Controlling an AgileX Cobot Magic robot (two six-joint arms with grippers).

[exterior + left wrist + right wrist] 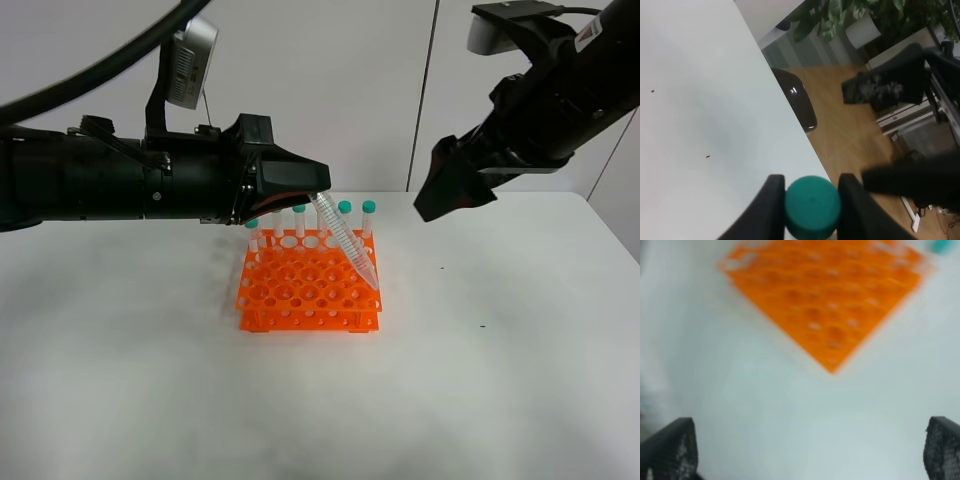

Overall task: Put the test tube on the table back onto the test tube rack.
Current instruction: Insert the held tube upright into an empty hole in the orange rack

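Note:
My left gripper (318,192) is shut on the test tube (345,240) at its teal-green cap, which shows between the two fingers in the left wrist view (812,206). The tube hangs tilted, its pointed tip over the right side of the orange test tube rack (310,293). Several other capped tubes stand along the rack's back row. My right gripper (452,195) is raised above the table (480,380) to the right of the rack, open and empty. The right wrist view shows the rack (825,295) blurred below the wide-apart fingertips (670,450).
The table's right edge (790,115) runs close to the left gripper in the left wrist view, with wooden floor, a dark chair and plants beyond it. A white wall stands behind the table.

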